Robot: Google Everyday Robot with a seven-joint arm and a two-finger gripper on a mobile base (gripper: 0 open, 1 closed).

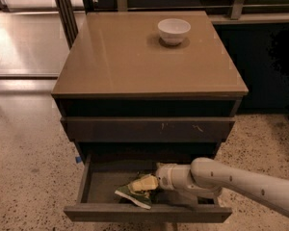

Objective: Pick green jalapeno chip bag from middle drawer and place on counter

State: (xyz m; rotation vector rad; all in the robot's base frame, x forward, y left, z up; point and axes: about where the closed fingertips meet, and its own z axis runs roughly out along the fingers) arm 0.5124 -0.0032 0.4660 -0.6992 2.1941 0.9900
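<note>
The green jalapeno chip bag (133, 195) lies crumpled on the floor of the open middle drawer (102, 182), near its front wall and about midway across. Our claw (143, 183) sits at the bag's upper edge, reaching in from the right on the pale arm (241, 184). We cannot tell whether it grips the bag or not. We judge this to be the grasping step, since the bag is not yet lifted. Next we would need a sure hold, then a lift clear of the drawer's front wall and out past the scratched drawer front (149, 129) above. Then we would carry the bag up to the table (130, 61), setting it down apart from the white bowl (174, 31) near the far edge.
</note>
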